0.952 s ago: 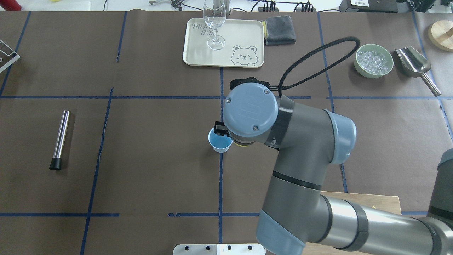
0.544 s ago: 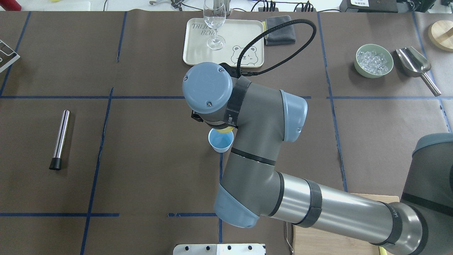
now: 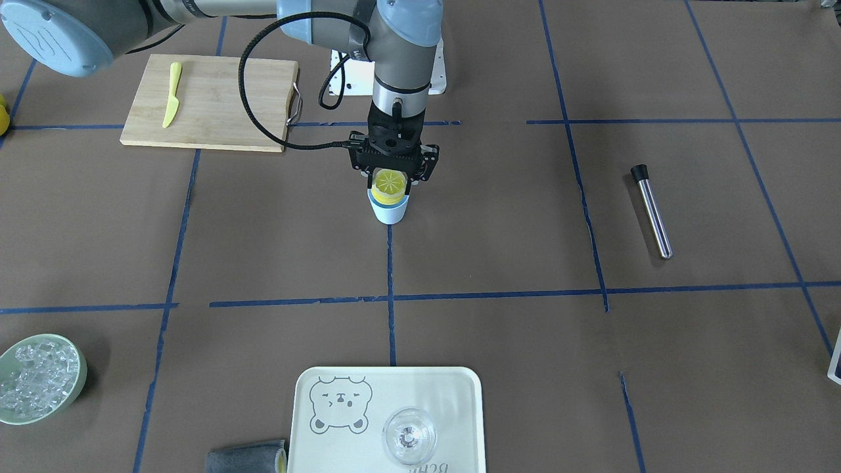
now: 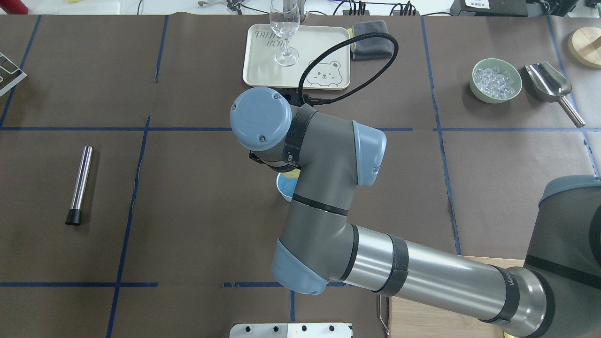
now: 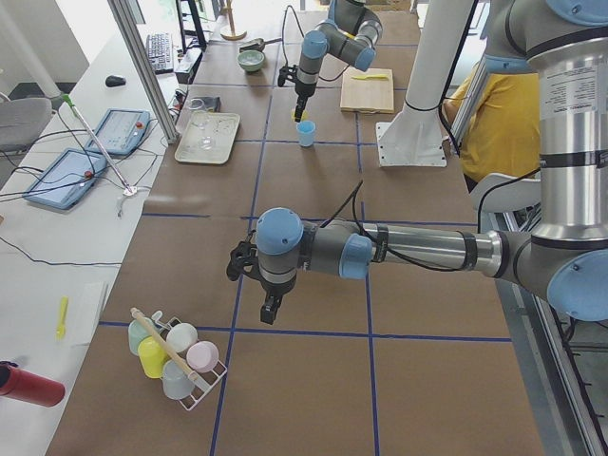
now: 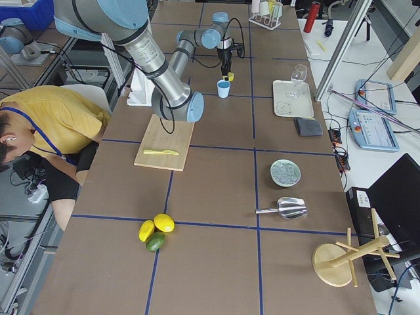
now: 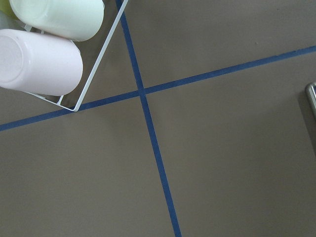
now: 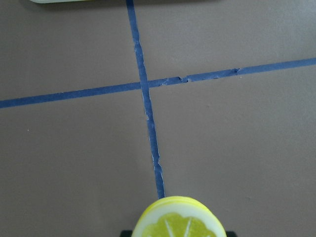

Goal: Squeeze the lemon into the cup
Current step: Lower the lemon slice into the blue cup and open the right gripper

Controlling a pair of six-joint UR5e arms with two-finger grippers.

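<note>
The lemon [image 3: 389, 183], a round yellow slice with its pale cut face toward the front camera, is held upright in my right gripper [image 3: 390, 176], which is shut on it. It hangs just above the mouth of the light-blue cup [image 3: 389, 211] at the table's middle. In the overhead view my right arm hides most of the cup [image 4: 283, 188] and all but a sliver of the lemon [image 4: 294, 173]. The right wrist view shows the lemon [image 8: 178, 220] at its bottom edge. My left gripper [image 5: 269, 312] hangs over the table near a cup rack; I cannot tell if it is open.
A cutting board [image 3: 217, 105] with a yellow toy knife [image 3: 171, 94] lies near the robot's base. A tray [image 3: 453, 394] holds a clear glass [image 3: 409, 435]. Also here are a bowl of ice [image 3: 39, 378], a metal tube [image 3: 652, 211], a scoop [image 4: 549, 83] and a cup rack [image 5: 176, 356].
My right arm has swung to the left and its wrist has turned, carrying the lemon from beside the cup's right rim to over its mouth. The arm now covers most of the cup.
</note>
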